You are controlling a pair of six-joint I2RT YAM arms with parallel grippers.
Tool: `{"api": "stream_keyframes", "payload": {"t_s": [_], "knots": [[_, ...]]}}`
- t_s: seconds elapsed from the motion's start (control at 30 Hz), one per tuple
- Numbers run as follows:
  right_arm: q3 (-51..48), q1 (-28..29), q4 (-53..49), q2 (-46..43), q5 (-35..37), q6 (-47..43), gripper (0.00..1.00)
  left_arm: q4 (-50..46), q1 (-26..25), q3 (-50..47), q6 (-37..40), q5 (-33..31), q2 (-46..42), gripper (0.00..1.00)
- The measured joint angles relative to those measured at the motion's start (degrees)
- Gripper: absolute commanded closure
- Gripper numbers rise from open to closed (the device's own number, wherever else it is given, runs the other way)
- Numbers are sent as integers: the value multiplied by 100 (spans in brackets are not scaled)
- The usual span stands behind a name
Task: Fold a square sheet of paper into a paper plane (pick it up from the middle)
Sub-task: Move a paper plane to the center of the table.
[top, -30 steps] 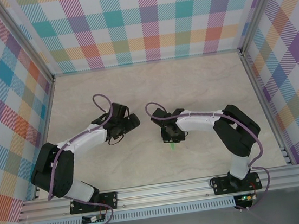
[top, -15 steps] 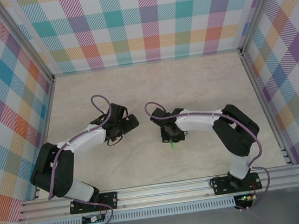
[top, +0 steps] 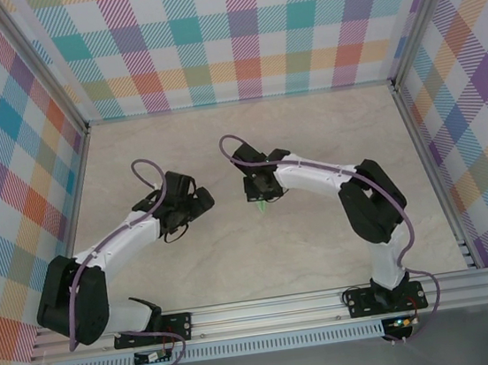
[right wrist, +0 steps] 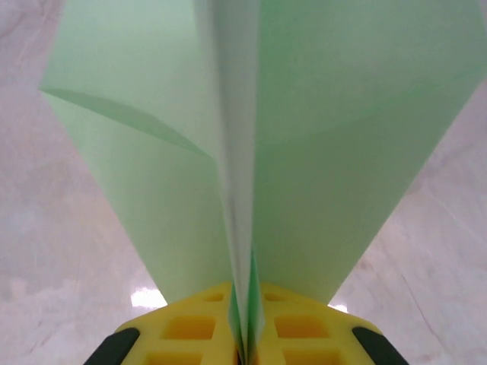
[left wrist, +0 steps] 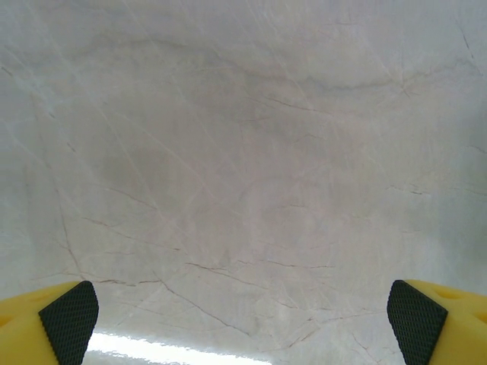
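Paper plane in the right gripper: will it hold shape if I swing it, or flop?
Probably light and floppy: the paper plane is thin sheet, wings spreading unsupported beside the crease. That crease likely stiffens it lengthwise. The right gripper pinches only the folded keel, so fast swings may flutter or slip it.

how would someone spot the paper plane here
Start at the marble table inside the checked walls and find the right gripper near its middle. The paper plane is pinched in it: pale mint-green, creased down the centre, unlike the bare stone.
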Motion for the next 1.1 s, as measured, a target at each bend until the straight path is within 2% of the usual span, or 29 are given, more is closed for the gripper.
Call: {"api": "stream_keyframes", "payload": {"t_s": [0.2, 0.37, 0.5, 0.63, 0.7, 0.87, 1.0, 1.1], "knots": [[619, -225, -46, 750, -267, -197, 88, -66, 44, -28, 33, 2, -33, 0], [870, -319, -177, 1047, -380, -232, 86, -79, 66, -28, 68, 9, -33, 0], [929, -323, -267, 1165, -439, -232, 83, -81, 81, -28, 83, 17, -33, 0], [1099, -323, -417, 1209, -498, -254, 74, -87, 87, -28, 85, 22, -33, 0], [1213, -323, -483, 1202, -522, -271, 67, -111, 87, -26, 98, 22, -33, 0], [1250, -323, -629, 817, -501, -337, 36, -409, 98, 142, 190, -120, -35, 0], [1062, -354, -632, -138, -221, -343, 22, -507, 236, 448, 400, -398, -131, 0], [560, -417, -448, -1167, 162, -396, 8, -485, 470, 516, 619, -638, -332, 0]]}}
